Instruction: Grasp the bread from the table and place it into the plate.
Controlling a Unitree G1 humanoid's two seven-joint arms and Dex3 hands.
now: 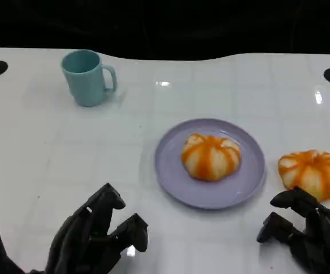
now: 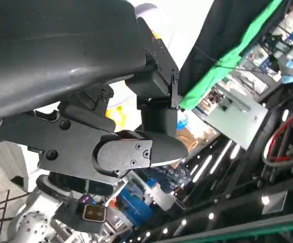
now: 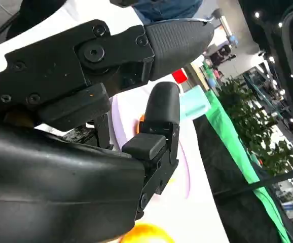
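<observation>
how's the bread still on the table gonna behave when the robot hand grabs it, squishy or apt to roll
The bread on the table looks puffy and lobed, so it probably dents under a firm squeeze. Its domed top and seemingly flat base suggest it will sit rather than roll. The glossy table may let it slide if the right robot hand nudges it sideways.

Table: white, glossy, faint grid lines | Mug: teal, stood upright at far left, handle to the right | Plate: lilac, lay at centre | Bun: orange-striped, lay on table just right of plate, apart from it
</observation>
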